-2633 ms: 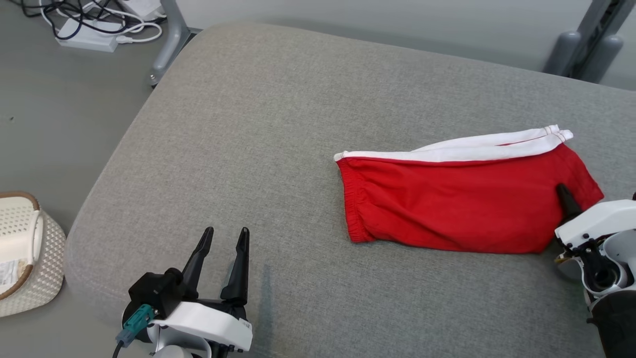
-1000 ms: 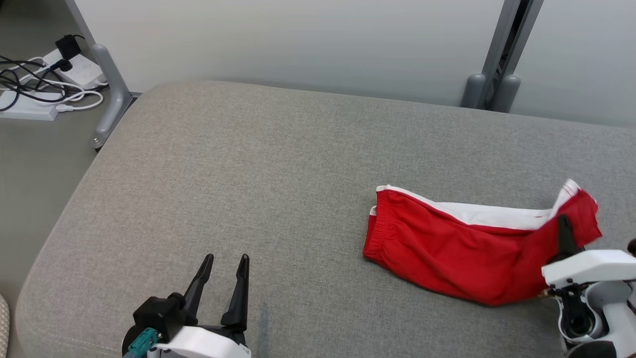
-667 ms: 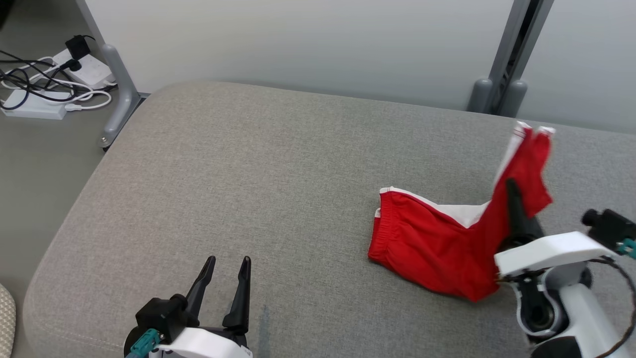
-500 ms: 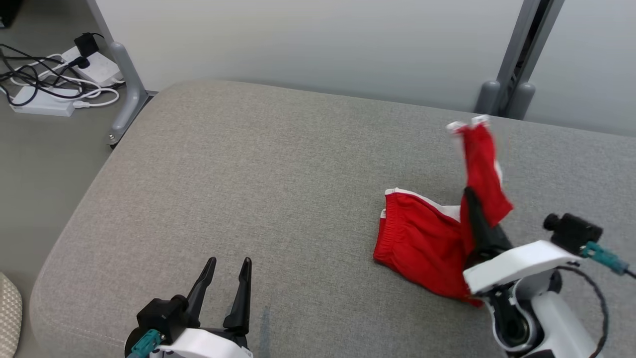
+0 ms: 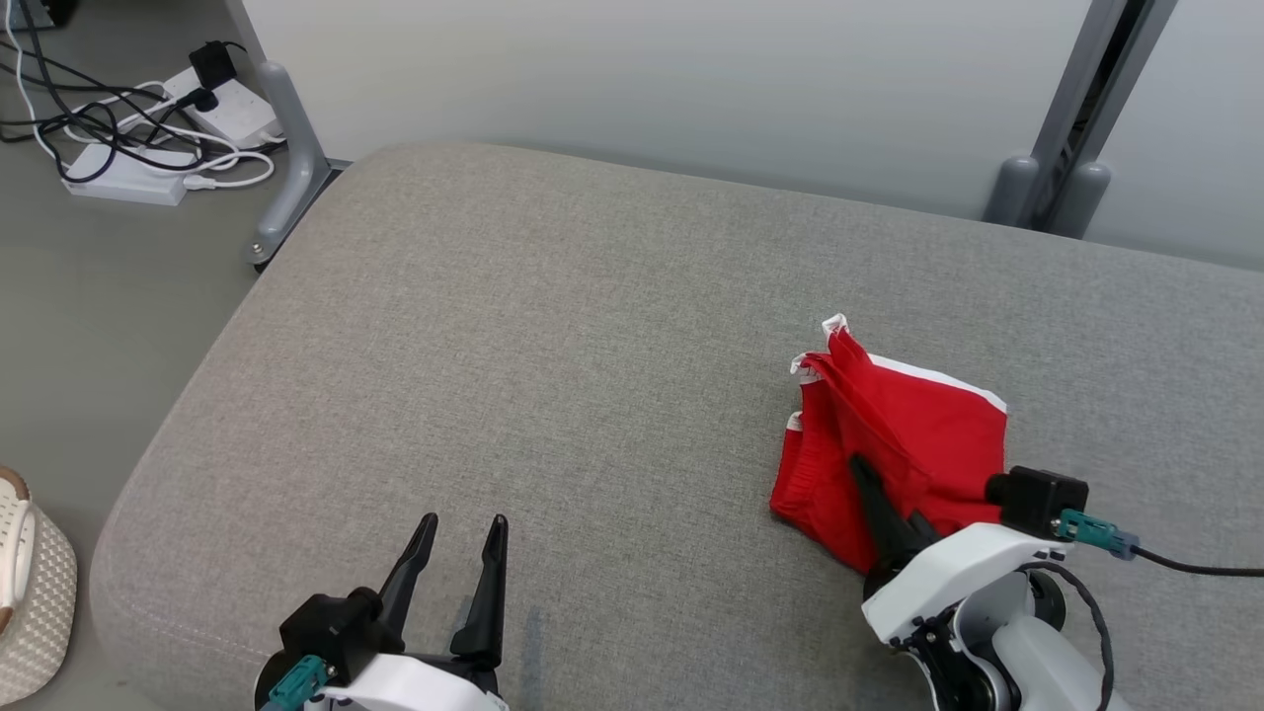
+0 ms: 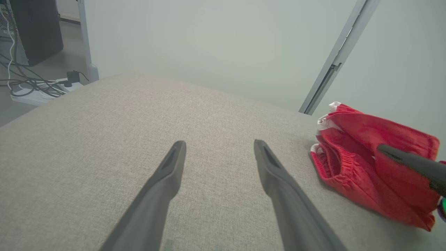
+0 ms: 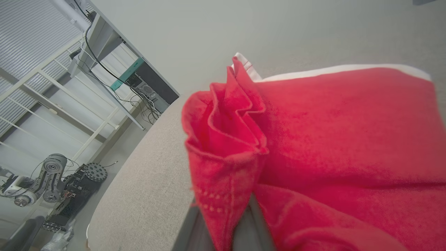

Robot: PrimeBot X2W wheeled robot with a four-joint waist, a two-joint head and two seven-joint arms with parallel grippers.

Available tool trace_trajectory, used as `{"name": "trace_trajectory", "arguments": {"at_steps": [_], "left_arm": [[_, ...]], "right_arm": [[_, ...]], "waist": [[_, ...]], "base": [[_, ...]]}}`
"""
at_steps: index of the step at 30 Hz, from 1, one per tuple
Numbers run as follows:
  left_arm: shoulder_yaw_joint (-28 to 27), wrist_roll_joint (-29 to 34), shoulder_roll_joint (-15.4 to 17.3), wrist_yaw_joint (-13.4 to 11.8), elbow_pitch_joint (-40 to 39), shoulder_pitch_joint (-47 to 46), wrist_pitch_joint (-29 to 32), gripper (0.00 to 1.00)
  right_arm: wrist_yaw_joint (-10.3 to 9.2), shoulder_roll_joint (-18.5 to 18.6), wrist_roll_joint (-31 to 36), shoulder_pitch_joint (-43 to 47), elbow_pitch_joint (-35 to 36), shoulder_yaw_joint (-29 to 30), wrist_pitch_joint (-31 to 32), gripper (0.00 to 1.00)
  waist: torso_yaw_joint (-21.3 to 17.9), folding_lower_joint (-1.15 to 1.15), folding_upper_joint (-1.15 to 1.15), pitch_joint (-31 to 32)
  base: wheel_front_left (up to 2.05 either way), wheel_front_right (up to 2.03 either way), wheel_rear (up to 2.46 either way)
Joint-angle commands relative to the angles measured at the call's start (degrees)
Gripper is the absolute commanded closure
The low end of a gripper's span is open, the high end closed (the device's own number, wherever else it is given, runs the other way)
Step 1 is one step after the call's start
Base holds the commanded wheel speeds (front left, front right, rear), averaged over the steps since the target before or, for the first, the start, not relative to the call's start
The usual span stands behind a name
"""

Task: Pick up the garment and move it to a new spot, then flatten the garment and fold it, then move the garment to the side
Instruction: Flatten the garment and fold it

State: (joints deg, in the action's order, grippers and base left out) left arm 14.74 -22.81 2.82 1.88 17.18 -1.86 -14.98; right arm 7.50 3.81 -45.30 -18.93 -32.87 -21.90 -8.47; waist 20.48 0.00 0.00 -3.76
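head view: right hand [image 5: 857, 468] pinches an edge of the red shorts [image 5: 923, 430], which lie doubled over just beyond it on the grey cushion [image 5: 543, 346]. left hand [image 5: 462, 525] is spread, empty.
left wrist view: shorts well off to its right.
right wrist view: cloth bunched between pressed fingers.
likely mid-fold; next, lay the edge square, then release.

No readable text, label, brand, number or sign anywhere.

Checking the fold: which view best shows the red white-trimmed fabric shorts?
Head view: the red white-trimmed fabric shorts show nearly whole, from above. Left wrist view has them side-on; right wrist view, a close-up bunch between fingers.
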Motion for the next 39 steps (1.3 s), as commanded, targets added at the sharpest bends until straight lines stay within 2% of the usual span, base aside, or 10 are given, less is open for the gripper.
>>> {"name": "trace_trajectory", "arguments": {"at_steps": [1, 2, 3, 4, 21, 28, 34, 39], "left_arm": [[0.09, -0.45, 0.22, 0.01, 0.02, -0.58, -0.22, 0.00], [0.16, -0.42, 0.23, 0.01, 0.07, -0.62, -0.22, 0.00], [0.16, -0.42, 0.23, 0.01, 0.07, -0.62, -0.22, 0.00], [0.22, -0.40, 0.22, 0.03, 0.12, -0.63, -0.22, 0.00], [0.42, -1.37, 0.22, -0.45, 0.07, -1.25, -0.22, 0.00], [0.12, -1.18, 0.23, -0.36, 0.50, -1.45, -0.22, 0.00], [-0.65, -0.64, 0.23, -0.32, 0.55, -0.99, -0.22, 0.00], [-1.41, -0.25, 0.21, -0.37, 0.08, -0.30, -0.22, 0.00]], "right_arm": [[-0.03, 0.02, 0.20, -1.11, -1.88, -0.84, -0.37, 0.82], [-0.03, -0.07, 0.31, -1.43, -2.77, -1.48, -0.45, 0.51], [-0.03, -0.07, 0.31, -1.43, -2.77, -1.48, -0.45, 0.51], [-0.03, -0.10, 0.47, -1.73, -3.32, -2.05, -0.73, 0.00], [-0.03, -0.58, -3.46, -3.34, -6.22, -13.22, 0.44, 0.00], [-0.03, -0.70, -5.42, -4.04, -9.94, -16.10, 3.24, 0.00], [-0.03, -0.71, -7.20, -5.17, -7.74, -19.44, 2.17, 0.00], [-0.03, -0.13, -6.50, -6.13, -4.84, -19.12, -0.15, 0.00]], "waist": [[0.44, 0.00, 0.00, -0.36], [0.59, 0.00, 0.00, -0.44], [0.59, 0.00, 0.00, -0.44], [0.71, 0.00, 0.00, -0.50], [0.60, 0.00, 0.00, -1.44], [0.31, 0.00, 0.00, -1.47], [-2.14, 0.00, 0.00, -0.36], [-4.84, 0.00, 0.00, 0.74]], "base": [[0.00, 0.00, 0.00], [0.00, 0.00, 0.00], [0.00, 0.00, 0.00], [0.00, 0.00, 0.00], [0.00, 0.00, 0.00], [0.00, 0.00, 0.00], [0.00, 0.00, 0.00], [0.00, 0.00, 0.00]]}}
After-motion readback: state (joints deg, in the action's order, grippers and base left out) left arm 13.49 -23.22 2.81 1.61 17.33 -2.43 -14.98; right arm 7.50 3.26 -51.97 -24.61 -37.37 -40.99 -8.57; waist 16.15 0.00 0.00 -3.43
